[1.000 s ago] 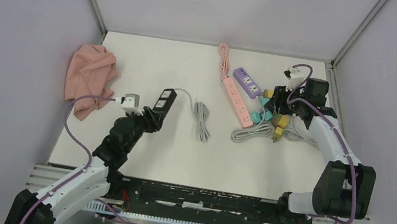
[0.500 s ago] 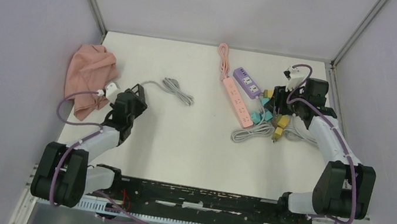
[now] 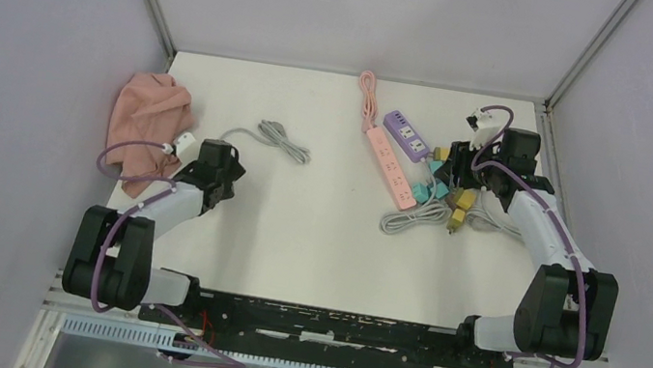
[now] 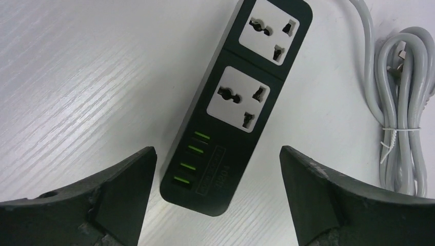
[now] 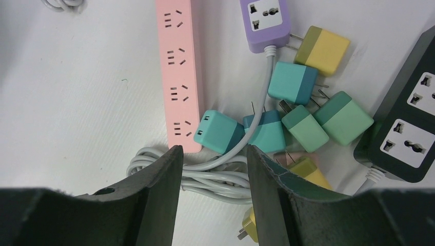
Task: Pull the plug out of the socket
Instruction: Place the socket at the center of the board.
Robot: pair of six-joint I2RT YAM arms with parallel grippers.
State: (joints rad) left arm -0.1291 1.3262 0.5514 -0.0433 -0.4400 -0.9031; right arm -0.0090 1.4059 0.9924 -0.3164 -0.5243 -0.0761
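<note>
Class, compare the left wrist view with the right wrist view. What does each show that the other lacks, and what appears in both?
Left wrist only: a black power strip with green USB ports, seen untouched between the fingers of the wide-open left pincer, beside a tied grey cable bundle.
Right wrist only: a long pink power strip, a purple power strip, loose teal, green and yellow cube plugs, a coiled white cable, a second black socket block and the narrower-set right pincer.
Both: the white table and dark pincer fingers.
</note>
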